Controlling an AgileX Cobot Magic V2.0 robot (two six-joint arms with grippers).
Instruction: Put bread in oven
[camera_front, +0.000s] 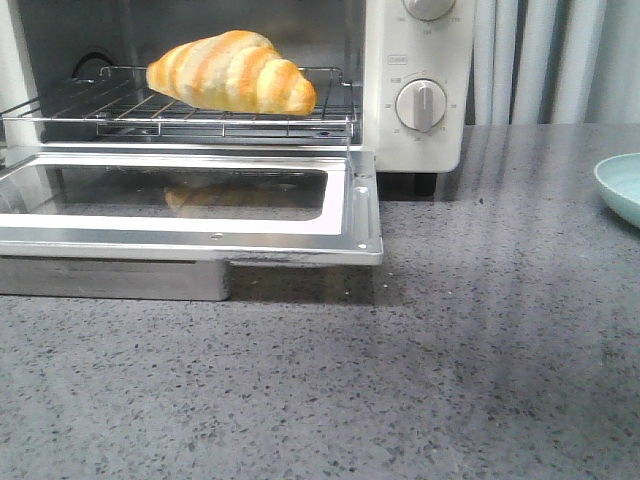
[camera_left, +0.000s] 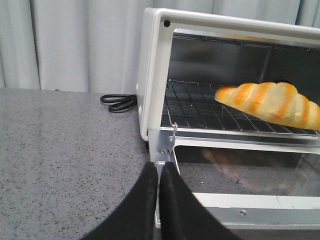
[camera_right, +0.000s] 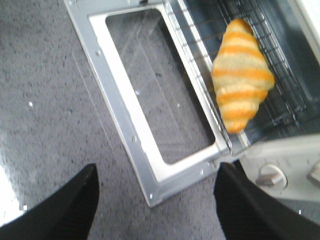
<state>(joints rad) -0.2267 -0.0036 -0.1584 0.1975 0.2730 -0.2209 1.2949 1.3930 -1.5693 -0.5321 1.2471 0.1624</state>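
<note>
A cream-white toaster oven (camera_front: 420, 60) with its glass door (camera_front: 190, 200) folded down flat fills ten o'clock on the speckled grey counter (camera_front: 450, 370). The striped golden-orange bread roll (camera_front: 232, 74) lies on its wire rack (camera_front: 120, 112). My left gripper (camera_left: 159, 187) is pressed closed, empty; my right gripper (camera_right: 156, 192) gapes wide, holding nothing.

The table (camera_front: 480, 340) is gray with tiny dark and light specks. The white oven (camera_front: 415, 85) sits on it at the back left, with its glass door (camera_front: 190, 205) folded down flat. A pale green dish (camera_front: 622, 187) rests at the right edge. A black cord (camera_left: 119, 102) lies beside the oven.
</note>
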